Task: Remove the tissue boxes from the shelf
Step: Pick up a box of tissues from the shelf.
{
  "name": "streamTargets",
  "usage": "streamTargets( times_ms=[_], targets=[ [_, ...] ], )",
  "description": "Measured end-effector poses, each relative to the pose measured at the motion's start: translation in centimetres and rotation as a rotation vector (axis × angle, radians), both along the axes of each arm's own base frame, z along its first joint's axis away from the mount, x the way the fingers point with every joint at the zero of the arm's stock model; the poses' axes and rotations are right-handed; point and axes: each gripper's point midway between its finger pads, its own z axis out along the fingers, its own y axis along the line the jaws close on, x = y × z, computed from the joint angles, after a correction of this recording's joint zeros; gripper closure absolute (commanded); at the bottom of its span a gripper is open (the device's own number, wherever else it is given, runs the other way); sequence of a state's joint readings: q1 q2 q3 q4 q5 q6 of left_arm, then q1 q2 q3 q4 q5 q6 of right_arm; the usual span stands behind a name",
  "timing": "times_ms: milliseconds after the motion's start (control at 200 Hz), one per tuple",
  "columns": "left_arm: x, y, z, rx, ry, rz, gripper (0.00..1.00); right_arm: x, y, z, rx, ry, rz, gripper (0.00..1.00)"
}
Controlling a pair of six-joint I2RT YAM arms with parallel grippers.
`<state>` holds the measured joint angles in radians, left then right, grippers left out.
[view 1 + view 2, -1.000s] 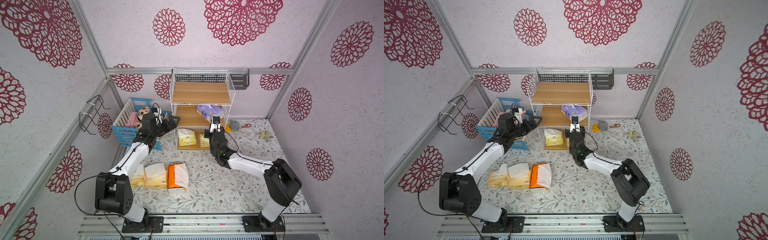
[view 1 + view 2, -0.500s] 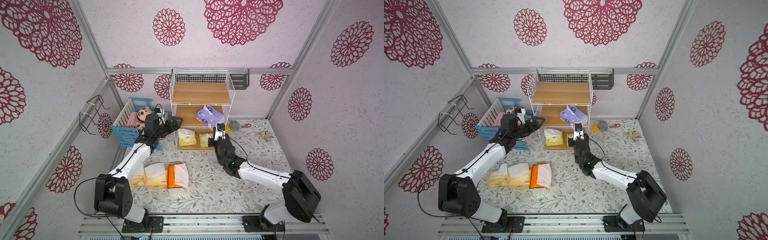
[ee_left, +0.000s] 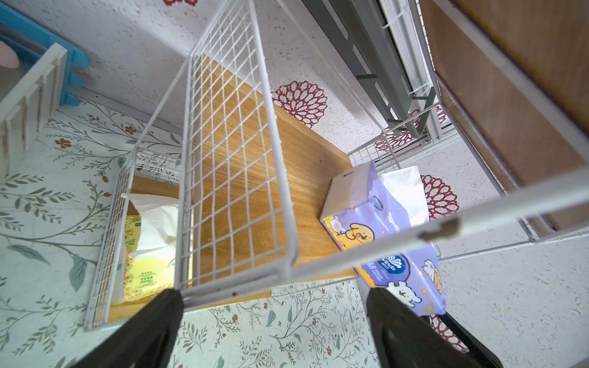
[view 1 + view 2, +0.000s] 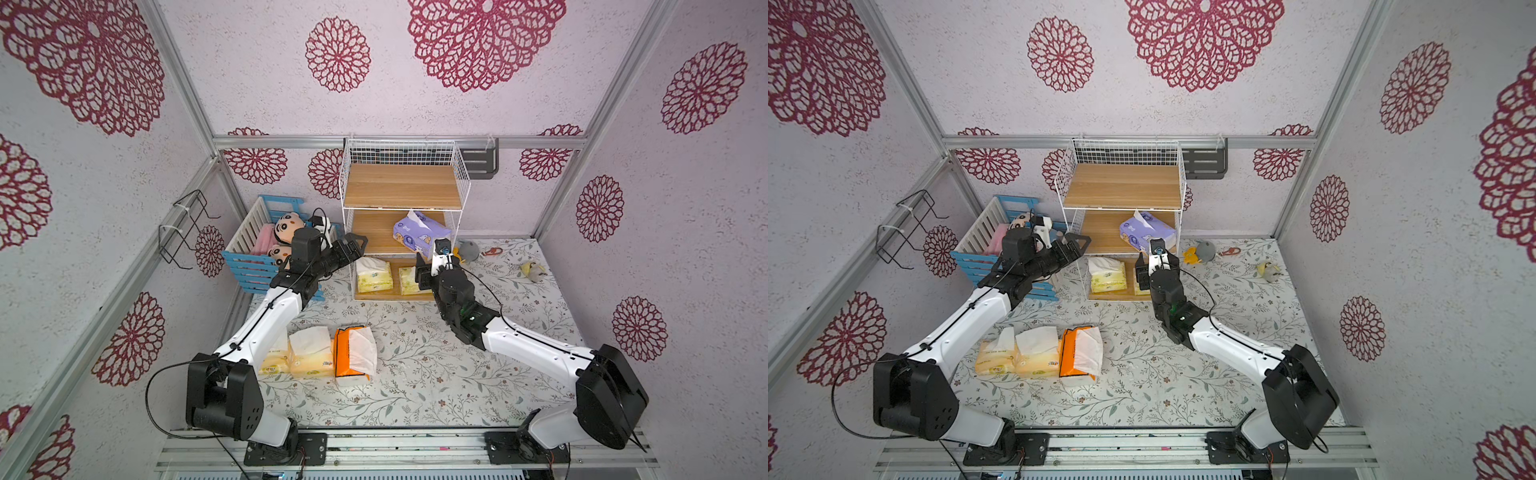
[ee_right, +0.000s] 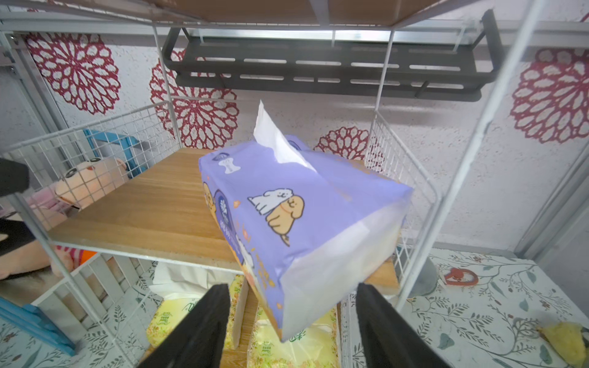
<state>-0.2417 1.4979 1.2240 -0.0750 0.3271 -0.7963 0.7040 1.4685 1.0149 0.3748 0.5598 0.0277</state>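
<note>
Three packs (image 4: 316, 353) lie on the table (image 4: 415, 374); left gripper (image 4: 353, 245) hangs wide by the shelf's (image 4: 405, 191) front post; two yellow packs (image 4: 374, 276) sit on its bottom tier; lavender pack (image 5: 302, 204) overhangs the middle board, right gripper (image 5: 291, 290) spread astride its end, seemingly not pinching; next: close, pull clear.

You get bright, even light, soft shadows; wrist views bend at edges, the shelf (image 3: 248, 191) blurring nearest the lens.

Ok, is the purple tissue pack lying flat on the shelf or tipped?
Tipped. The purple tissue pack juts over the middle board's front edge, its near end sloping down below the wood.
</note>
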Motion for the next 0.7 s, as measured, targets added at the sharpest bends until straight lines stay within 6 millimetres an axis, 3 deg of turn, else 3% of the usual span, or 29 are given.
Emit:
streamTargets(
  times_ms=[460, 621, 701],
  targets=[
    [-0.2, -0.4, -0.2, 0.022, 0.009, 0.007, 0.03, 1.4, 0.2, -1.3, -0.015, 0.019, -0.005, 0.36],
    [-0.2, -0.5, -0.3, 0.026, 0.01, 0.008, 0.03, 2.4, 1.0, -0.9, -0.012, 0.004, -0.003, 0.47],
    [-0.2, -0.5, -0.3, 0.028, 0.009, 0.007, 0.03, 2.6, 1.2, -0.5, -0.007, -0.007, 0.0, 0.59]
  ],
)
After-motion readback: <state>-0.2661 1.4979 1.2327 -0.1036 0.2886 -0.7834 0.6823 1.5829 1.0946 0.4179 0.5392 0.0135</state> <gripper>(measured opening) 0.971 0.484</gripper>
